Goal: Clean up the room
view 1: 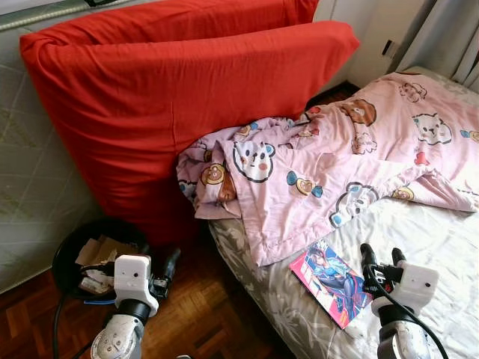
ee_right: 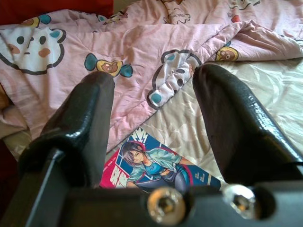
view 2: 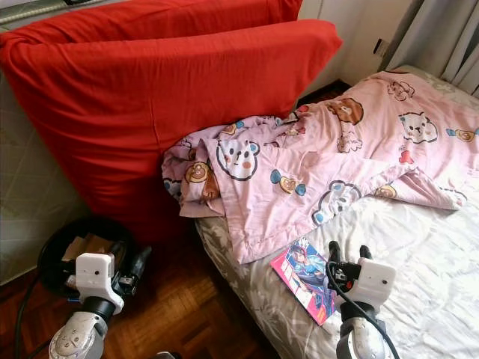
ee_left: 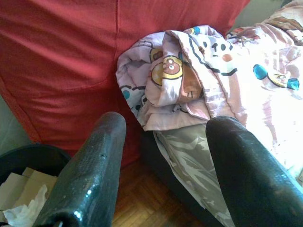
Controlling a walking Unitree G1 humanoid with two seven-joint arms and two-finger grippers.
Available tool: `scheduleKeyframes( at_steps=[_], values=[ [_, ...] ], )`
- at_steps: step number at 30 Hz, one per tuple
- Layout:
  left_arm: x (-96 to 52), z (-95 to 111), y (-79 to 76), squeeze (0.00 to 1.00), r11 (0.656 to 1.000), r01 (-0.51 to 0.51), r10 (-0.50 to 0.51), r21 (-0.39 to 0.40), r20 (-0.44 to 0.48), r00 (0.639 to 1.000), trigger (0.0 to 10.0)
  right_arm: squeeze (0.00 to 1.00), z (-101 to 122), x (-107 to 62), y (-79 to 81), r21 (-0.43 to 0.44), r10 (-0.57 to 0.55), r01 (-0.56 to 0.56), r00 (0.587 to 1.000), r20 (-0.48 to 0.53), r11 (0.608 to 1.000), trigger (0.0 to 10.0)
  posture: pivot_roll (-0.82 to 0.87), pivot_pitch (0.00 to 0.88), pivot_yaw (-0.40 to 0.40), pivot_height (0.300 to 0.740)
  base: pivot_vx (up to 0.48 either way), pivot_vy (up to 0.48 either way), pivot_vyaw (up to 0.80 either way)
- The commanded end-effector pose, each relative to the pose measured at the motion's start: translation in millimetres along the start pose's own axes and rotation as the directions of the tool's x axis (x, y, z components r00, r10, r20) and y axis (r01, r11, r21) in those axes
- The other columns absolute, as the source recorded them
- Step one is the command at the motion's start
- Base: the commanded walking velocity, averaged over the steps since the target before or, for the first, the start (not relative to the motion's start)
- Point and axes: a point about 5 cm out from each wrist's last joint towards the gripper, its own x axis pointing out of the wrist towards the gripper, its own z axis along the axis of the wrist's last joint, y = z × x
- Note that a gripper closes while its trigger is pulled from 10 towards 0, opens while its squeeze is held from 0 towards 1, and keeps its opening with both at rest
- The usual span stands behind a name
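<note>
My right gripper (view 1: 380,258) hangs wide over the book (view 1: 332,282); left gripper (ee_left: 165,156) wide, idle. Risk: book slides off the bed's (view 1: 441,247) near edge if nudged

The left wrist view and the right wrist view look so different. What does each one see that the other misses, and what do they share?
Left wrist view: the open left gripper, a black bin of cardboard and paper and wooden floor.
Right wrist view: the open right gripper above a comic book lying on the bed.
Both: the big red cushion, the pink cartoon blanket and the grey leaf-print sheet.
</note>
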Motion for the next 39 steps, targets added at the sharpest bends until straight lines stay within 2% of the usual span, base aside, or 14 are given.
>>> scheduleKeyframes(
  at_steps=[1,7,12,14,29,33,39],
  values=[
    [-4.5,-3.4,2.0,0.00,1.000,-0.006,0.006,0.006,-0.027,1.000,10.0,0.00,0.1,-3.0,-4.0,0.000,-0.013,0.013,1.000,0.010,1.000,10.0,0.05,0.201,-0.029,0.677,0.000,0.000,0.00],
    [-4.9,-2.6,1.7,0.00,1.000,-0.007,0.007,0.005,-0.028,1.000,10.0,0.00,0.7,-2.5,-2.8,0.005,-0.007,0.007,1.000,0.011,1.000,10.0,0.05,0.218,-0.032,0.677,0.000,0.000,0.00],
    [-6.6,-3.5,1.0,0.00,1.000,-0.005,0.005,0.004,-0.034,0.999,10.0,0.00,-2.0,-1.0,-1.6,0.000,-0.004,0.004,1.000,-0.025,1.000,10.0,0.06,0.231,-0.036,0.672,0.000,0.000,0.00],
    [-7.8,-4.3,0.6,0.00,1.000,-0.005,0.005,0.002,-0.039,0.999,10.0,0.00,-0.7,-0.7,-1.8,-0.005,-0.004,0.004,1.000,-0.011,1.000,10.0,0.06,0.240,-0.038,0.657,0.000,0.000,0.00],
    [-9.0,-3.0,-2.0,0.00,1.000,0.003,-0.003,0.000,-0.048,0.999,10.0,0.00,0.7,-0.2,1.2,0.014,0.003,-0.003,1.000,0.000,1.000,10.0,0.06,0.254,-0.038,0.657,0.000,0.000,0.00],
    [-9.9,-4.0,-3.5,0.00,1.000,0.014,-0.014,-0.002,-0.056,0.998,10.0,0.00,-2.7,-0.5,2.4,0.013,0.010,-0.009,0.999,-0.032,1.000,10.0,0.06,0.257,-0.037,0.657,0.000,0.000,0.00],
    [-11.0,-4.7,-5.7,0.00,1.000,0.024,-0.025,-0.011,-0.062,0.998,10.0,0.00,-4.5,-0.1,5.1,0.020,0.018,-0.018,0.999,-0.029,1.000,10.0,0.06,0.259,-0.038,0.637,0.000,0.000,0.00]
  ],
)
